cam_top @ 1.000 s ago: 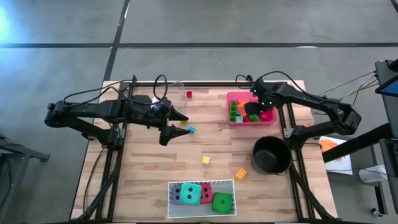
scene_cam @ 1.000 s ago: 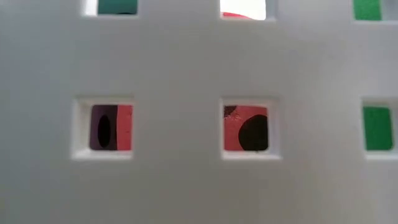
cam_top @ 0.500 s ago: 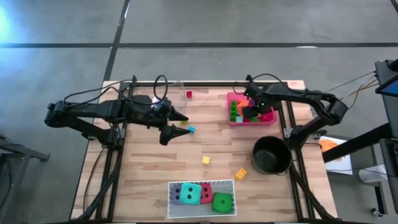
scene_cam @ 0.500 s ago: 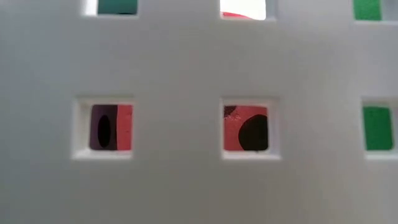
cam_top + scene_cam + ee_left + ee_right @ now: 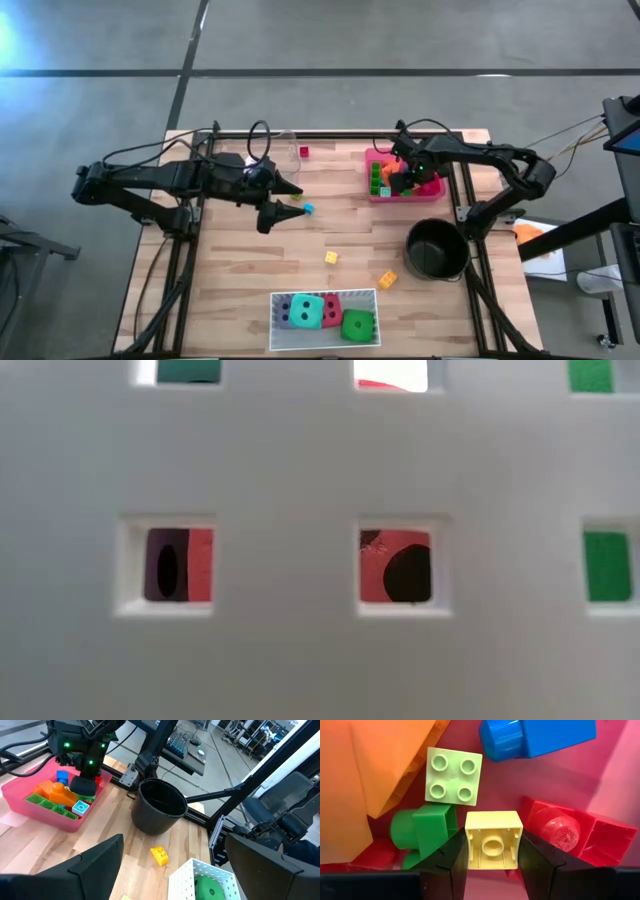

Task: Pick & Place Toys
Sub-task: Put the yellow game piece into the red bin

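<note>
I found no readable text, label, brand or number on anything I was watching (the soft dice in the white perforated tray point(image 5: 372, 296) carried only black pips).

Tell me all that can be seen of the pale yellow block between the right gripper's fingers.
The pale yellow block is a small square piece of glossy plastic, seen from its hollow underside with one round tube inside. The right gripper is shut on it, a dark finger against each side, holding it over the pink tray of other blocks.
</note>
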Controlling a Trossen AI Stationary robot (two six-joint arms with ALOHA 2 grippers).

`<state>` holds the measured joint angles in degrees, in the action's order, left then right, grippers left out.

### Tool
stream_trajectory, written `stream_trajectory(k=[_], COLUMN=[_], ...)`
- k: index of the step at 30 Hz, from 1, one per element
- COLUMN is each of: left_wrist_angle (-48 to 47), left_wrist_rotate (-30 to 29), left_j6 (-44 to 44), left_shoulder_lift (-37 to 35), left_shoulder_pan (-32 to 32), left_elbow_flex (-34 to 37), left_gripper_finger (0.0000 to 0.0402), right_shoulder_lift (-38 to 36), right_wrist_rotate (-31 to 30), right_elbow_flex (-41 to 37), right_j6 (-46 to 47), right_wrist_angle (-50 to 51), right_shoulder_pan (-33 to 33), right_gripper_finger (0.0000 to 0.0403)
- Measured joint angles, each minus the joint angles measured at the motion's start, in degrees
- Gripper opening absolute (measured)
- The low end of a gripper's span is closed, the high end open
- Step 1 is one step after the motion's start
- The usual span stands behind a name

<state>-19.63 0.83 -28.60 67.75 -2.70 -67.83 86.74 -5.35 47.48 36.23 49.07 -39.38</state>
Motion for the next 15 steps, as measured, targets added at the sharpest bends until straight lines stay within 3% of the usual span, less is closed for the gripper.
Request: stream_trajectory(k=[15], left_wrist_angle=[-0.01], left_wrist_rotate=[-0.01], left_j6=[0.00], left_shoulder_lift=[0.00], left_shoulder_pan=[0.00], left_elbow_flex=[0.02], left_gripper_finger=[0.0348], right_shoulder_lift=[-0.02], right_wrist_rotate=[2.26], right_elbow_flex=[0.04], right_j6=[-3.01], right_wrist_angle=[-0.43], right_shoulder_pan=[0.00], right_gripper_finger=[0.0135])
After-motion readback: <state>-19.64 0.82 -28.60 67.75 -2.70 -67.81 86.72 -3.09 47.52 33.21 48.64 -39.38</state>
